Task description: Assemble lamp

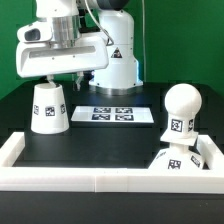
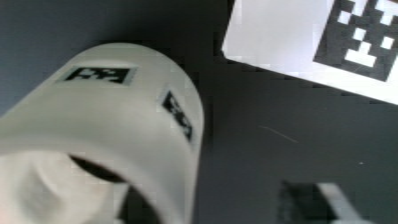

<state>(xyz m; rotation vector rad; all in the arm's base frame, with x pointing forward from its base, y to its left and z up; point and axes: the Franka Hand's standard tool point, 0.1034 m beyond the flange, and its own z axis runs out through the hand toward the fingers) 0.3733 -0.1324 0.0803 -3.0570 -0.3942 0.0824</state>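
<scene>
The white cone-shaped shade (image 1: 50, 107) stands upright on the black table at the exterior view's left, with black tags on its side. My gripper (image 1: 60, 79) straddles the rim of its narrow top, one finger inside and one outside, jaws apart and holding nothing. In the wrist view the shade (image 2: 111, 115) fills the picture's left half, close under my gripper (image 2: 199, 208). One dark finger (image 2: 320, 200) shows beside it; the other is inside its opening. The ball-shaped bulb (image 1: 181, 108) stands at the exterior view's right. A white tagged part (image 1: 177, 160), apparently the base, stands in the front right corner below it.
The marker board (image 1: 112, 113) lies flat on the table between shade and bulb; its corner shows in the wrist view (image 2: 329, 45). A low white wall (image 1: 100, 179) borders the table at the front and sides. The arm's white base (image 1: 118, 60) stands at the back.
</scene>
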